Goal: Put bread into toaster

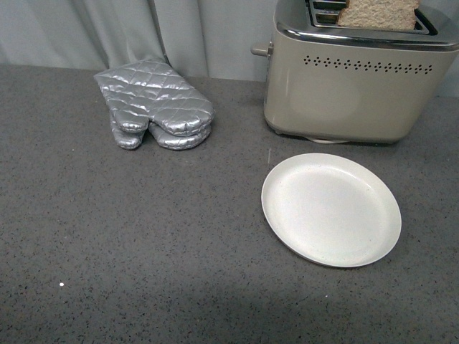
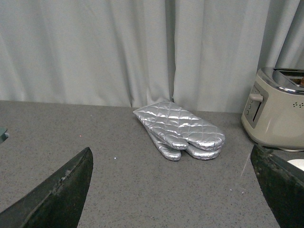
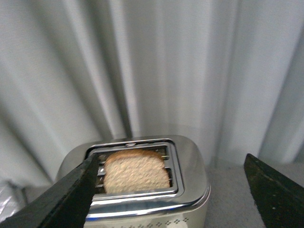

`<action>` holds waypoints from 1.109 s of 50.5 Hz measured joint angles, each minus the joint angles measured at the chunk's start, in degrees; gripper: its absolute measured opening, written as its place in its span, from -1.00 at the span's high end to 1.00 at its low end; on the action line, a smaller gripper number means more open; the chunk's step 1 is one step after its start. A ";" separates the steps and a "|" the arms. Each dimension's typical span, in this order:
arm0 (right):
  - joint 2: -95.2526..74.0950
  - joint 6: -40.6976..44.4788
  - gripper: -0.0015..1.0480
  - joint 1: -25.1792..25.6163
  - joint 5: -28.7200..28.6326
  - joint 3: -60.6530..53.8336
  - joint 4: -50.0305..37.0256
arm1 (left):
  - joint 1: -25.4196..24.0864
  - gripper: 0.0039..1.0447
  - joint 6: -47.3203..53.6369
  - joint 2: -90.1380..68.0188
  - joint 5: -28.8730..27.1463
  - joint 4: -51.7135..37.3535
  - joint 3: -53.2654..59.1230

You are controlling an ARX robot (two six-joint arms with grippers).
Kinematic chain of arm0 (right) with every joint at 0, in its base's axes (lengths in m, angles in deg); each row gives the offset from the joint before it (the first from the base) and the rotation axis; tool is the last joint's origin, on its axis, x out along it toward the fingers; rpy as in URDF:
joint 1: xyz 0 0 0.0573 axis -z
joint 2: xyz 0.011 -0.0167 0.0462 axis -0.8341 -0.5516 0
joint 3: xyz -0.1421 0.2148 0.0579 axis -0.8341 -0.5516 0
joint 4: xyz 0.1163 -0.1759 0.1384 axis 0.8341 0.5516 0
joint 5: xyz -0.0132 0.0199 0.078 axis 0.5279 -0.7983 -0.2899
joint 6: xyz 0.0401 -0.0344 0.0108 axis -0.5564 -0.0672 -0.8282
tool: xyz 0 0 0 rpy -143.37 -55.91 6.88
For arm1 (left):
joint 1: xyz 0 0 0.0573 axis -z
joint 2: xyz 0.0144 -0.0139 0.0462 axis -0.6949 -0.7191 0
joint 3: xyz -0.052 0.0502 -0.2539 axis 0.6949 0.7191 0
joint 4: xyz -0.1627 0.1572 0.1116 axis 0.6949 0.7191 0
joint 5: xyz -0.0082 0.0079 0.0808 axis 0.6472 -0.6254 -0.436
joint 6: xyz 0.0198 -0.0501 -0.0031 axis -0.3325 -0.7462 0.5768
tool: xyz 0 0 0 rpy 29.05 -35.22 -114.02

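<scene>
The bread [image 1: 378, 14] stands upright in the front slot of the beige toaster [image 1: 351, 93] at the back right, its upper part sticking out. In the right wrist view the bread [image 3: 137, 172] sits in the toaster [image 3: 190, 175] slot, below and between the jaws. My right gripper [image 3: 171, 190] is open and empty above the toaster, not touching the bread. My left gripper [image 2: 173, 190] is open and empty, low over the counter, with the toaster [image 2: 275, 114] off to one side. Neither gripper shows in the front view.
A white round plate [image 1: 330, 209] lies empty in front of the toaster. A pair of silver quilted oven mitts [image 1: 154, 104] lies at the back left, also in the left wrist view [image 2: 180, 129]. Grey curtains hang behind the speckled grey counter [image 1: 143, 236].
</scene>
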 joint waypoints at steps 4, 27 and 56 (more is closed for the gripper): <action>8.50 4.04 -0.41 1.92 -6.88 -11.69 -6.91 | 0.00 -0.88 0.00 0.00 -0.02 0.00 0.00; 81.07 7.10 0.99 13.18 -18.80 -44.98 32.61 | 0.00 -0.88 0.02 0.00 -0.02 0.04 0.00; 81.22 7.17 -0.54 13.18 -18.80 -44.98 32.63 | 0.00 -0.88 0.02 0.00 -0.02 0.09 0.00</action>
